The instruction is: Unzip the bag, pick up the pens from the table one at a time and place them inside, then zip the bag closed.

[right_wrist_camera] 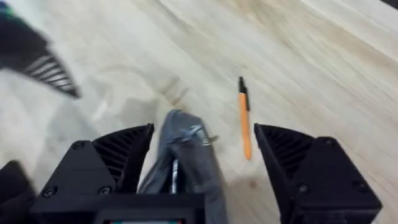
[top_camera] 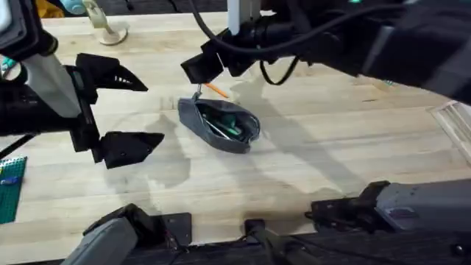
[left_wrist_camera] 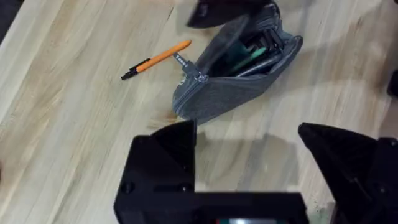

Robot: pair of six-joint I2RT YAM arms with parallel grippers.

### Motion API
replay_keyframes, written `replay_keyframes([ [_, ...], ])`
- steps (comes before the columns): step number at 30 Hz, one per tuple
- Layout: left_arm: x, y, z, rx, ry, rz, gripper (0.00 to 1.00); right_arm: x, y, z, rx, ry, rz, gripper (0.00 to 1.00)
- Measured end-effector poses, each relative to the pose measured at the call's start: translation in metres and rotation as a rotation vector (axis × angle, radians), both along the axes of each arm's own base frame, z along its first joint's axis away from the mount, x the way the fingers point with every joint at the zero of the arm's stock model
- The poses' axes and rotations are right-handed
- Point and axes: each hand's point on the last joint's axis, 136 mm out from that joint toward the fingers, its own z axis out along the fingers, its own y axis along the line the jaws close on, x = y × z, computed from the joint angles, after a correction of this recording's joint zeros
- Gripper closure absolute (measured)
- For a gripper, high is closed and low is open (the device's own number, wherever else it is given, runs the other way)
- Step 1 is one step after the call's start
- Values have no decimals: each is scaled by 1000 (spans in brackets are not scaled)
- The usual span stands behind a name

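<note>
The grey bag (top_camera: 221, 125) lies open at mid-table, with teal-green pens (top_camera: 234, 129) inside it. One orange pen (top_camera: 215, 90) with a black tip rests on the table (top_camera: 331, 140) just beyond the bag's zip-pull end. My right gripper (top_camera: 204, 68) hovers open over that end; in its wrist view the bag's end (right_wrist_camera: 186, 155) sits between the fingers and the orange pen (right_wrist_camera: 245, 124) lies beside it. My left gripper (top_camera: 143, 110) stands open to the left of the bag, holding nothing. Its wrist view shows the bag (left_wrist_camera: 230, 81) and the orange pen (left_wrist_camera: 155, 60) ahead.
A small wooden stand (top_camera: 107, 29) sits at the far left of the table. A green studded plate (top_camera: 11, 188) lies at the left edge, and a clear object (top_camera: 456, 121) at the right edge. Bare wood spreads right of the bag.
</note>
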Motion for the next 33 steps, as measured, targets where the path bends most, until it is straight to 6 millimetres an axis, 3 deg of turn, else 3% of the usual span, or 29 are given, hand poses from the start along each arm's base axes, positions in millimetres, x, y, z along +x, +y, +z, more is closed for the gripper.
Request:
replay_keyframes([
  [10,0,0,0,0,0,0,8,58,9,-52,71,63,-145,4],
  [19,0,0,0,0,0,0,8,67,19,-112,39,155,-172,4],
  [33,0,0,0,0,-1,0,8,73,6,-171,-54,227,-272,5],
])
